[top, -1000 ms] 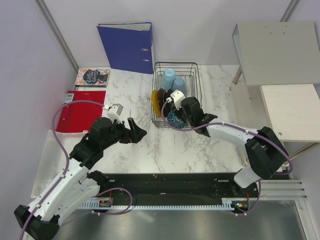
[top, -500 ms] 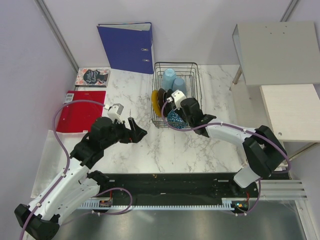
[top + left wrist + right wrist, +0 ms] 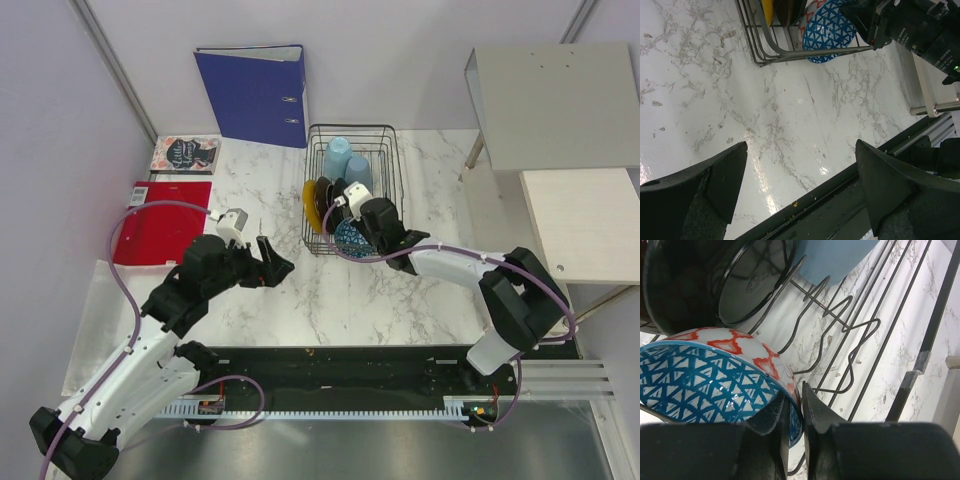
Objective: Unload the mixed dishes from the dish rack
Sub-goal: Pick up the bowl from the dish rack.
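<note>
The black wire dish rack [image 3: 391, 160] stands at the back of the marble table. Two pale blue cups [image 3: 340, 155] lie in its far half. A yellow plate [image 3: 309, 203] and a dark plate [image 3: 323, 197], seen from its back, stand on edge in the near half. The blue patterned bowl [image 3: 347, 238] leans at the near end. My right gripper [image 3: 357, 224] is inside the rack; in the right wrist view it [image 3: 795, 400] is shut on the rim of the bowl [image 3: 700, 380]. My left gripper [image 3: 276, 262] is open and empty over the table, left of the rack.
A blue ring binder [image 3: 255, 92] stands left of the rack's far end. A red folder [image 3: 160, 222] and a small book [image 3: 185, 153] lie at the left. Grey and white furniture [image 3: 555, 95] stands at the right. A black rail [image 3: 840, 210] runs along the table's near edge.
My right gripper has edged slightly left inside the rack, staying at the bowl. The left arm has barely moved.
</note>
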Robot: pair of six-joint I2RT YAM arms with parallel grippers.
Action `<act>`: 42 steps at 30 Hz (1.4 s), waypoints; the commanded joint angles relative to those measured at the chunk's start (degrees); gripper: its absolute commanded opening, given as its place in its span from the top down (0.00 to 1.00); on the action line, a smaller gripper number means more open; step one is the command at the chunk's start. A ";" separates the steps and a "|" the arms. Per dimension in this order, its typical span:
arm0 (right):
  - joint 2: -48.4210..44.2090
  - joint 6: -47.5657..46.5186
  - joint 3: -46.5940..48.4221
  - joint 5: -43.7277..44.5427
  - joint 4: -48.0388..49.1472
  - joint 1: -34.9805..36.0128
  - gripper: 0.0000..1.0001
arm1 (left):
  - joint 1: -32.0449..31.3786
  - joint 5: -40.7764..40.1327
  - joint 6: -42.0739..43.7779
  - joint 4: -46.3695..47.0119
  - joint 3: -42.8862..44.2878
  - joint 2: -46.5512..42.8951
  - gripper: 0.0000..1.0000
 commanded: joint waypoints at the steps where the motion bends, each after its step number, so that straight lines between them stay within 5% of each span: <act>1: -2.05 0.77 -1.16 2.21 2.15 0.00 0.88 | 0.20 0.89 0.20 2.36 -0.12 -0.02 0.05; 7: -5.12 0.86 -1.78 2.48 2.15 0.35 1.00 | 0.20 0.89 -0.07 2.36 -0.20 0.07 0.05; 19: -6.10 -3.71 -5.82 11.61 7.85 3.60 1.00 | 0.20 0.54 -1.03 2.36 -0.20 1.03 0.06; 33: -0.73 -20.22 -19.08 32.97 44.68 7.46 1.00 | 0.20 0.27 -1.21 2.54 -0.56 1.30 0.07; 39: -3.98 -18.13 -18.75 31.22 40.75 8.87 1.00 | 0.20 0.27 -1.12 2.45 -0.64 1.12 0.07; 42: -7.75 -14.09 -16.03 28.06 30.92 9.66 1.00 | 0.20 0.01 -1.04 2.45 -0.73 0.60 0.07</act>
